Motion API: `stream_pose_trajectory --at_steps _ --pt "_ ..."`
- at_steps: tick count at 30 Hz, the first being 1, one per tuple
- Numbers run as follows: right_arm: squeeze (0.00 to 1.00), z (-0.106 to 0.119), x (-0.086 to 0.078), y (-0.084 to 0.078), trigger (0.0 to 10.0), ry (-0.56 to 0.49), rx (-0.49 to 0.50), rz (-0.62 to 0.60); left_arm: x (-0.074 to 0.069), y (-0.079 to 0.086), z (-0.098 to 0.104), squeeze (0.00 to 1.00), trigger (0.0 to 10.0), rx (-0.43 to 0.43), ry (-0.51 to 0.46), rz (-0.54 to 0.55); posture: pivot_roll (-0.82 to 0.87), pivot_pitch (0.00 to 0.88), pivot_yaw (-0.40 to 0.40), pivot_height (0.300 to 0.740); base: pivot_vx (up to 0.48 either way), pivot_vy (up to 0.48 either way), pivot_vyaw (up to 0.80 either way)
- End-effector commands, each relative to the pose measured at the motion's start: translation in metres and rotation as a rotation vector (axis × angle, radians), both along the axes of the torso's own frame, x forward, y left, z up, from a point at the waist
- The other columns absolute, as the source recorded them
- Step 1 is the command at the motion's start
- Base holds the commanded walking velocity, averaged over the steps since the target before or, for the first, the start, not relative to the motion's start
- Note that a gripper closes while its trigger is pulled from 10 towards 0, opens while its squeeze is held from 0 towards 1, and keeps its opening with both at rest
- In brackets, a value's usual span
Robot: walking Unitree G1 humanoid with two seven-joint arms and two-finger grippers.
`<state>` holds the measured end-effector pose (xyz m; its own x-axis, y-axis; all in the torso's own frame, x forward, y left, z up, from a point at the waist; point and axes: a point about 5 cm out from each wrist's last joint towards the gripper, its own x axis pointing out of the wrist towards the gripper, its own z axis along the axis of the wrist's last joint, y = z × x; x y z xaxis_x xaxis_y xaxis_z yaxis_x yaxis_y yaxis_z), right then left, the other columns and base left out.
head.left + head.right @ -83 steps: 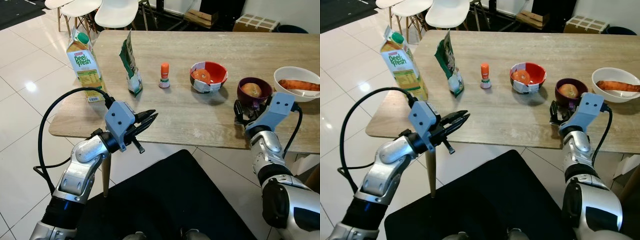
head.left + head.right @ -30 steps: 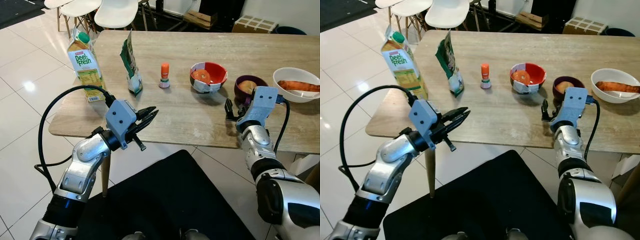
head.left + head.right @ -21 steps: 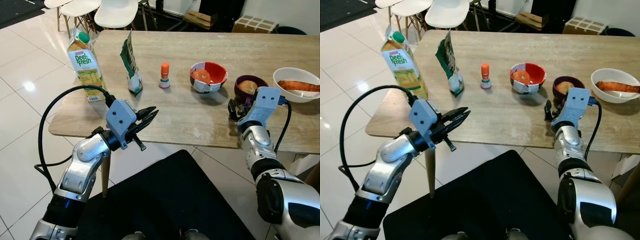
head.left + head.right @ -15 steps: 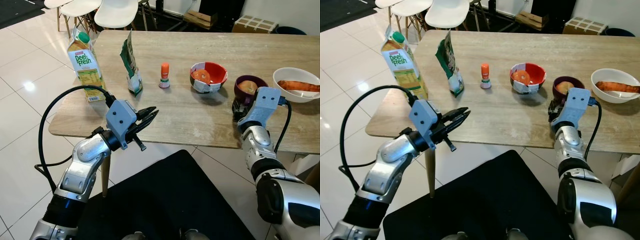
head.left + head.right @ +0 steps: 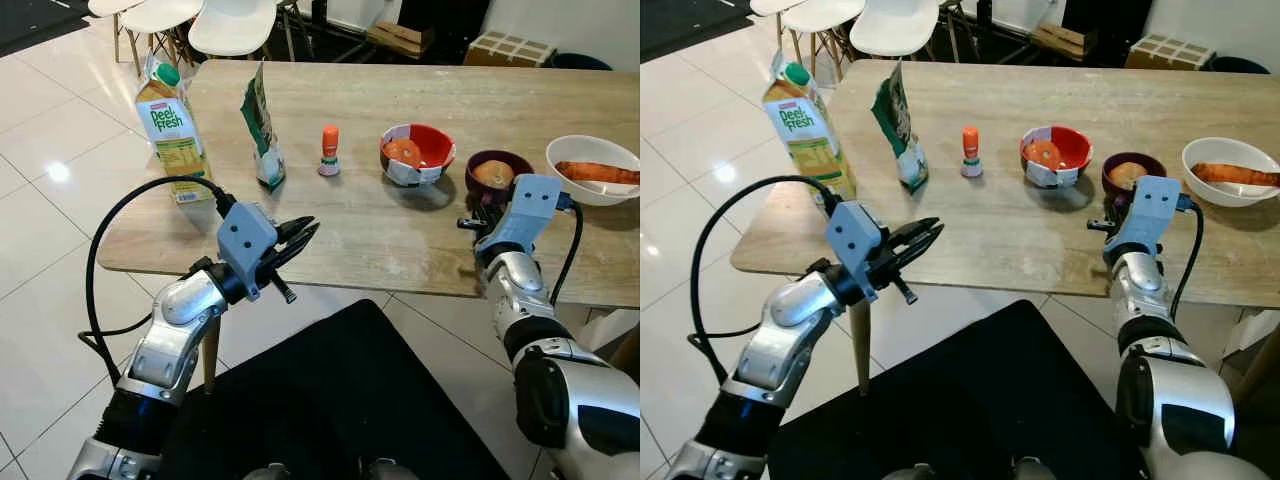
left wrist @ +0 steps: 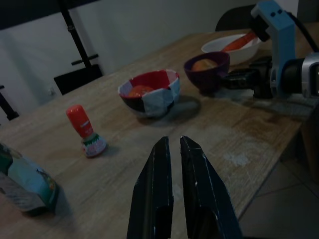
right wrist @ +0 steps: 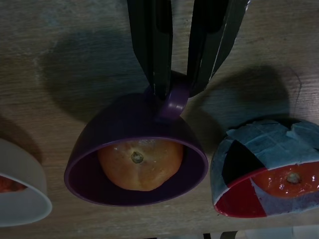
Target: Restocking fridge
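From the head view, your purple cup (image 5: 498,172) sits just right of the red bowl (image 5: 416,153) — the right gripper (image 5: 473,219) is at its near side. Its wrist view shows the fingers (image 7: 155,45) pinching the cup's handle (image 7: 172,100). It's rigid and light; the loose fruit (image 7: 139,164) may roll — lift level. Left gripper (image 6: 174,186) nearly closed, empty.
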<state>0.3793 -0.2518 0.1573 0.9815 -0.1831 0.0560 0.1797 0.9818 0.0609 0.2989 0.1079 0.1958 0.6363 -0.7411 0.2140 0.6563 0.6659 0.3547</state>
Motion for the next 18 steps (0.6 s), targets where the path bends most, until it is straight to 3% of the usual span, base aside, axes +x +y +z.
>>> stream_pose_trajectory --at_steps 1,7,8,9,12,13,18 --pt "0.0 -0.007 -0.005 -0.007 0.0 0.029 -0.008 -0.012 0.0 -0.004 -0.005 0.0 10.0 -0.002 0.007 -0.001 -0.02 0.118 0.008 0.74 0.0 0.0 0.0" --pt "0.0 -0.004 -0.006 -0.015 0.0 -0.002 0.038 -0.033 0.002 -0.006 -0.006 0.0 10.0 -0.011 0.005 0.0 -0.03 0.11 0.005 0.74 0.0 0.0 0.0" --pt "0.0 -0.004 -0.008 -0.019 3.1 -0.01 0.071 -0.025 0.002 -0.006 -0.005 0.0 10.0 -0.014 0.003 0.0 -0.04 0.109 0.003 0.74 0.0 0.0 0.0" --pt "0.0 -0.005 -0.009 -0.021 4.8 -0.01 0.078 -0.017 0.002 -0.006 -0.005 0.0 10.0 -0.015 0.002 0.0 -0.04 0.108 0.0 0.74 0.0 0.0 0.0" --pt "0.0 -0.005 -0.01 -0.022 4.8 -0.008 0.08 -0.007 0.002 -0.007 -0.006 0.0 10.0 -0.016 0.001 0.001 -0.04 0.108 0.0 0.74 0.0 0.0 0.0" --pt "0.0 -0.008 -0.012 -0.023 10.0 0.002 0.079 0.037 0.002 -0.007 -0.006 0.0 10.0 -0.017 0.001 0.0 -0.04 0.107 -0.001 0.74 0.0 0.0 0.0" --pt "0.0 -0.019 -0.019 -0.022 10.0 0.044 0.063 0.212 0.0 -0.007 -0.007 0.0 10.0 -0.02 0.006 -0.006 -0.05 0.109 0.006 0.74 0.0 0.0 0.0"
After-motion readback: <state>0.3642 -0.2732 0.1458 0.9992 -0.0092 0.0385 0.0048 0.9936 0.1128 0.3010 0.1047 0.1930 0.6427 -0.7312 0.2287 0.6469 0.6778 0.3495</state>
